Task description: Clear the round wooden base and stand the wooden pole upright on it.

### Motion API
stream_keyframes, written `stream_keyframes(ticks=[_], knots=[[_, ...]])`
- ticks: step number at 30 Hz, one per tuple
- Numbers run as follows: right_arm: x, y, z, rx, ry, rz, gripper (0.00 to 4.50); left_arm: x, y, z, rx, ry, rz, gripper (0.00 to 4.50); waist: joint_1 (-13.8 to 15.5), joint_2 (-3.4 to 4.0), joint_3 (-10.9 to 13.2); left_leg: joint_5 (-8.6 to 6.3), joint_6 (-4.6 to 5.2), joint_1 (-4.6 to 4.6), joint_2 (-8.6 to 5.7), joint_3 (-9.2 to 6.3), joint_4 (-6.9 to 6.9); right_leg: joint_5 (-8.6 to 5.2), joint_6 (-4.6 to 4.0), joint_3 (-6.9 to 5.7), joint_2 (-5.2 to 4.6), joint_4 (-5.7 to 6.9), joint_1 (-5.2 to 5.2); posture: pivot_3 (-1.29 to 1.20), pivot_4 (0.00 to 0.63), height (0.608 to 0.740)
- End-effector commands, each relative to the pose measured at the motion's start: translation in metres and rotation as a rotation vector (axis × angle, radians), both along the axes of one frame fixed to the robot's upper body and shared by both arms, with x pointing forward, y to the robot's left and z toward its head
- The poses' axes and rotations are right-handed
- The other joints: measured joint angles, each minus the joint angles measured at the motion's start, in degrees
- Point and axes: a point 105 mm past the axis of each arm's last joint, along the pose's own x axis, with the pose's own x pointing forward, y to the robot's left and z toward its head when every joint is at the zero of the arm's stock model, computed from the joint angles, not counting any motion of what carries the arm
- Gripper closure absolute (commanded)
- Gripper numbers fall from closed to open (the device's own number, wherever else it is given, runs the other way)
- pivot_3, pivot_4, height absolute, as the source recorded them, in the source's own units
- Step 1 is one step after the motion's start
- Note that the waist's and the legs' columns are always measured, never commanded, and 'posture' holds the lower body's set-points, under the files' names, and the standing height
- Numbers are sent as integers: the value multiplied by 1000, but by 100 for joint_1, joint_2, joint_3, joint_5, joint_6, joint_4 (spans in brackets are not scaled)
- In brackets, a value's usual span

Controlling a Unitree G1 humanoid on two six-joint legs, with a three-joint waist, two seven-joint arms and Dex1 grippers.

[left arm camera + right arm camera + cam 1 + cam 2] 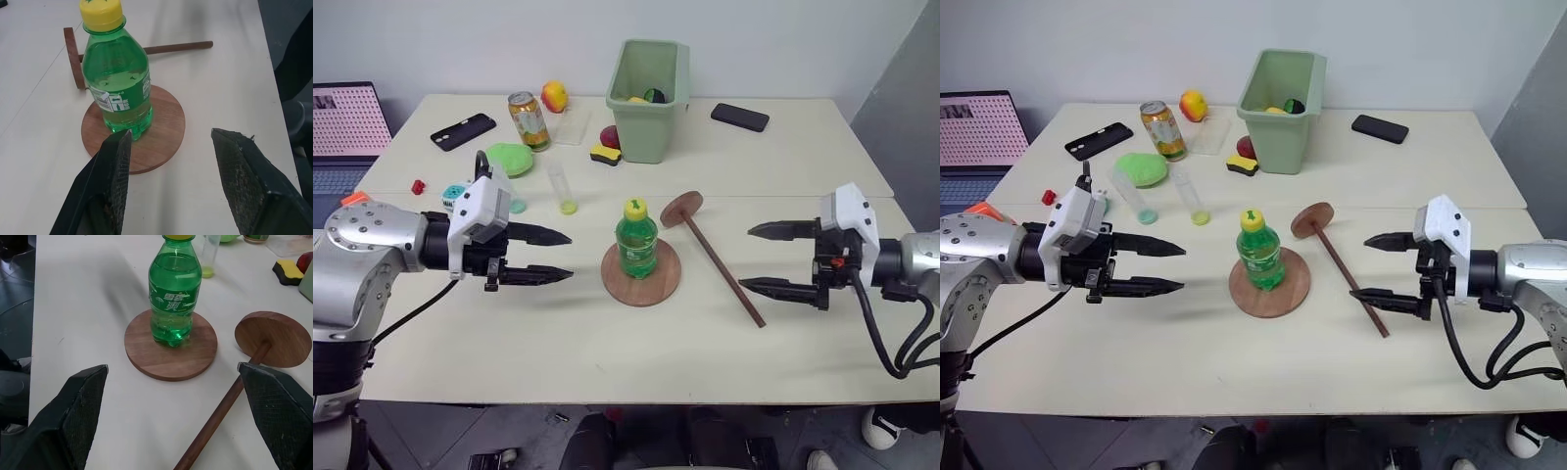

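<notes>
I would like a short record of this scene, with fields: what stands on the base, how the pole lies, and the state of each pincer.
on the base: green bottle with yellow cap, upright on the round wooden base
pole: wooden pole lying flat on the table, beside the base, its disc end toward the green bin
left pincer: open, empty, to the left of the bottle, pointing toward it
right pincer: open, empty, to the right of the pole
task state: base not yet cleared, pole not yet standing
</notes>
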Motion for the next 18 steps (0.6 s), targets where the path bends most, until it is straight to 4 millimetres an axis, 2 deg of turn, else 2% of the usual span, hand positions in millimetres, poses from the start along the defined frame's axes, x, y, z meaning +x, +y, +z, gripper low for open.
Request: stream_keyframes(ticks=[1, 18], knots=[[-3, 7, 10, 6, -46, 37, 33, -5, 5, 14, -3, -29, -8, 1801, -1, 0, 0, 0, 0, 0, 0, 0, 0, 0, 0, 0, 0, 0, 0, 0, 150, 740], [1, 12, 13, 21, -63, 45, 33, 1, 13, 23, -22, -58, -4, 1801, 0, 0, 0, 0, 0, 0, 0, -1, 0, 0, 0, -2, 0, 0, -1, 0, 150, 740]])
